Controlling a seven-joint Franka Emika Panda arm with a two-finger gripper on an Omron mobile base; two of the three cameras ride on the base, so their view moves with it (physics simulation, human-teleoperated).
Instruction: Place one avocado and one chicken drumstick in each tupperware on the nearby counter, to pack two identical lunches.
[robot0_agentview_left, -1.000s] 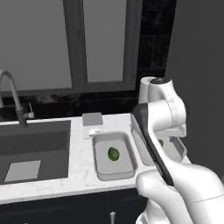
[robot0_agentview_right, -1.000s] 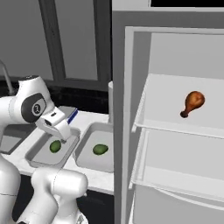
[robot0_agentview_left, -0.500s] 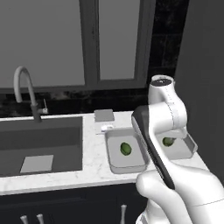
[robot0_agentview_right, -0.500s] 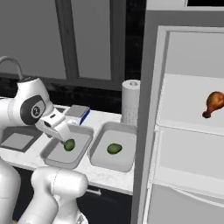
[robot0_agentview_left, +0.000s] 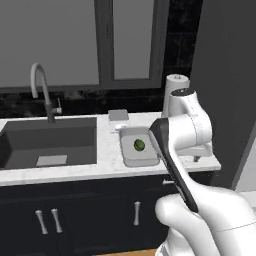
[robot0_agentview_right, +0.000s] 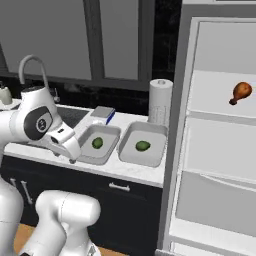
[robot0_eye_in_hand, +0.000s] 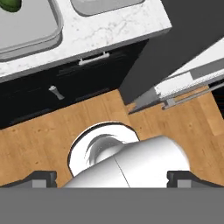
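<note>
**Arm folded low over the bench edge, hand looking down at the floor**

The white arm rises from the base, bends back on itself and carries its hand down in front of the bench, near the dark cabinet fronts. In the right base view the hand sits at about 9 o'clock of the nearer tupperware, its wrist block angled downward. The fingers show as two dark tips at the bottom corners of the hand view, set far apart with nothing between them.

The right base view shows both containers side by side on the bench: the left one holds an avocado, and the second tupperware at its 3 o'clock holds the other avocado. A paper towel roll stands at 12 o'clock of the second container, and a small flat box lies at 12 o'clock of the first. That view also takes in the open fridge, where a chicken drumstick lies on an upper shelf.

The left base view adds the sink basin and tap at 9 o'clock of the visible container, with the arm covering the second one. The hand view gives the wooden floor.
</note>
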